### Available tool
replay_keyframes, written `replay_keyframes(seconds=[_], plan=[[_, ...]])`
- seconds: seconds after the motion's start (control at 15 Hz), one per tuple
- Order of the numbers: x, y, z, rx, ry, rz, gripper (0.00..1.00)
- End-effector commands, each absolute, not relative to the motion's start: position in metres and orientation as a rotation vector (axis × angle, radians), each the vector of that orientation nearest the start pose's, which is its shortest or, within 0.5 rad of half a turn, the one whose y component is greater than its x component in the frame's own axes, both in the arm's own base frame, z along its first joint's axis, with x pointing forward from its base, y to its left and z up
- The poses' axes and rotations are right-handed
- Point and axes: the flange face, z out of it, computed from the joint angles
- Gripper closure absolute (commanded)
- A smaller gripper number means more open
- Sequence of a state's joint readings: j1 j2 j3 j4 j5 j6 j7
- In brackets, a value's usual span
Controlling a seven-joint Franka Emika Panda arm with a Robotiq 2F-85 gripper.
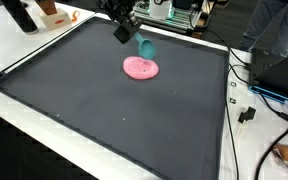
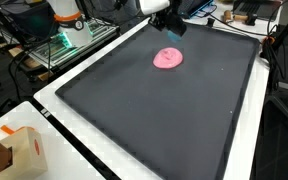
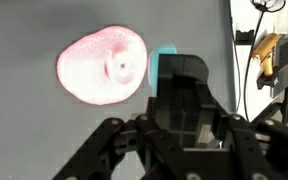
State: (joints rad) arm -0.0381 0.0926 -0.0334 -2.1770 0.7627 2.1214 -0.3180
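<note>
Gripper (image 1: 137, 40): fingers closed on teal cup (image 1: 146, 46), raised over dark mat (image 1: 84, 110). Pink blob (image 1: 141, 68): flat on mat, just beside cup, left of it in wrist view (image 3: 102, 66).

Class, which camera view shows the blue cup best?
An exterior view: the blue cup shows whole near the pink blob. In an exterior view it is tiny and dim; in the wrist view the gripper hides most of it.

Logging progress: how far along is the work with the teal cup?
Done: the gripper seems shut on the teal cup, off the black mat. In hand: it hangs by the pink blob. Left: cup not yet set down.
</note>
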Motion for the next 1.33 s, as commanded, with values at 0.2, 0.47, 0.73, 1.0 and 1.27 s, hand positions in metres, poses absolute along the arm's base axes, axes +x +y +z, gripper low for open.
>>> replay_keyframes(seconds=[0.2, 0.47, 0.73, 1.0, 1.27], plan=[[0.518, 0.039, 0.437, -2.732, 0.342, -0.007, 0.74], [0.508, 0.073, 0.473, -2.893, 0.382, -0.035, 0.74], [0.502, 0.103, 0.49, -3.024, 0.405, -0.052, 0.74], [0.5, 0.124, 0.495, -3.1, 0.412, -0.063, 0.74], [0.5, 0.126, 0.492, -3.082, 0.38, -0.061, 0.49]])
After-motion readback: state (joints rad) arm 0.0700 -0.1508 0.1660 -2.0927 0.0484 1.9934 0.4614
